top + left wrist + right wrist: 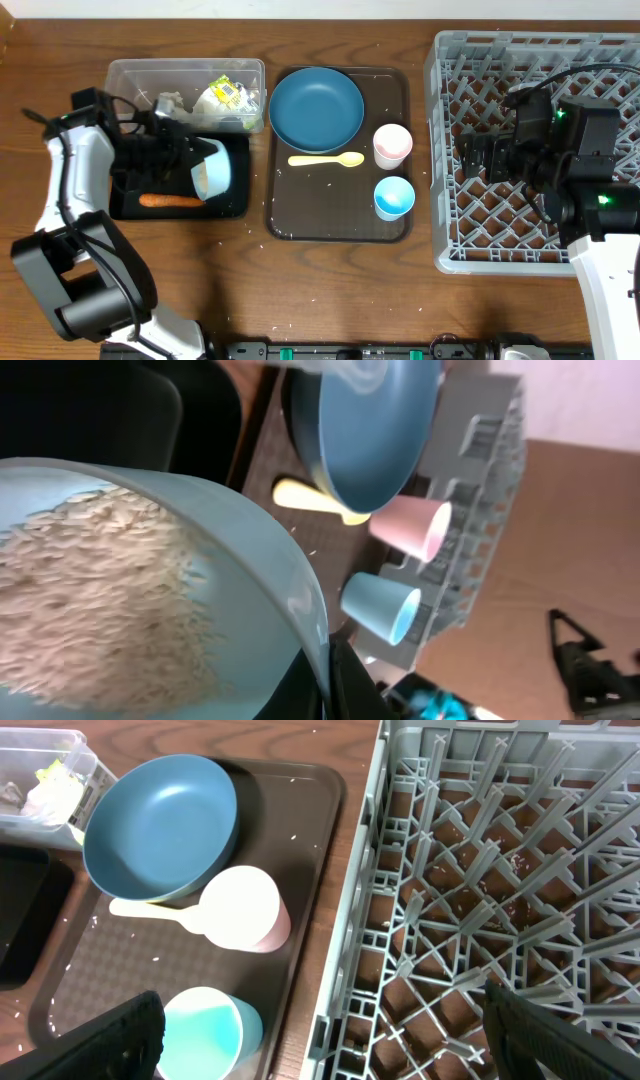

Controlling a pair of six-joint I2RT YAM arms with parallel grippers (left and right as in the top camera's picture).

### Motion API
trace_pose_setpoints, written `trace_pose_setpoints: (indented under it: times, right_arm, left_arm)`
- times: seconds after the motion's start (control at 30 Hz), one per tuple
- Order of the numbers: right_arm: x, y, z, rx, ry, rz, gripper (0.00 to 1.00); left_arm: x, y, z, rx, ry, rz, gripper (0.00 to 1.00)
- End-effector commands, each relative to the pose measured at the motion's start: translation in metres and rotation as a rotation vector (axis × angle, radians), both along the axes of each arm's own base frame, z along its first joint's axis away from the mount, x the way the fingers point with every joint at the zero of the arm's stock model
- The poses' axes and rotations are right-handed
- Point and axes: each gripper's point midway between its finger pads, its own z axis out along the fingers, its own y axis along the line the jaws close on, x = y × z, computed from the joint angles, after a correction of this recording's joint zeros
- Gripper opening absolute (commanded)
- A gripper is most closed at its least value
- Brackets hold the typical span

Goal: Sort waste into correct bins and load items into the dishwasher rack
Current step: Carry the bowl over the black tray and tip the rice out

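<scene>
Left gripper [188, 160] has its jaws clamped on the rim of the light blue bowl [214, 167], held tipped right over on its side above the black tray [235, 200] near the table's left edge. The mouth faces the left edge, and the left wrist view shows white rice [90, 600] heaped against the lower wall. Under it the carrot [170, 200] lies flat in the black tray, long axis running left to right. Just beyond, toward the far edge, the clear tub [130, 75] holds crumpled paper [168, 102] and the yellow-green wrapper [222, 95]. Mid-table, the brown serving tray [400, 85] carries the dark blue plate [316, 108]. In front of the plate is the yellow spoon [326, 160], handle toward the left edge, scoop toward the rack. The pink cup [392, 146] and light blue cup [394, 197] stand mouth up. Right gripper [470, 152] hangs over the grey dishwasher rack [530, 215] at the right edge, jaws spread wide, holding nothing.
</scene>
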Motion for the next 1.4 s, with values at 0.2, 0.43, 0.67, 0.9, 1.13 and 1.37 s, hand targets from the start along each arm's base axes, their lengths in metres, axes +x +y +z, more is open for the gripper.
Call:
trace_pose_setpoints:
  times: [0.2,0.43,0.67,0.9,1.13,1.37]
  right_arm:
    - [0.001,0.007,0.006,0.015,-0.007,0.015,0.99]
    - [0.001,0.007,0.006,0.015,-0.007,0.015,0.99]
    - [0.0,0.007,0.005,0.015,-0.004,0.015,0.99]
    - [-0.001,0.007,0.005,0.015,0.0,0.015,0.99]
    - [-0.001,0.007,0.004,0.015,0.002,0.015,0.99]
    - [-0.001,0.007,0.005,0.015,0.0,0.015,0.99]
  left_arm:
    - [0.011,0.008,-0.001,-0.276,-0.014,0.064,0.06]
    - [0.017,0.007,0.007,-0.374,-0.051,0.073,0.06]
    - [0.019,0.019,0.021,-0.448,-0.092,0.119,0.06]
    - [0.021,0.039,0.039,-0.541,-0.155,0.181,0.06]
    - [0.018,0.039,0.041,-0.568,-0.112,0.2,0.06]
    - [0.018,0.039,0.041,-0.581,-0.086,0.21,0.06]
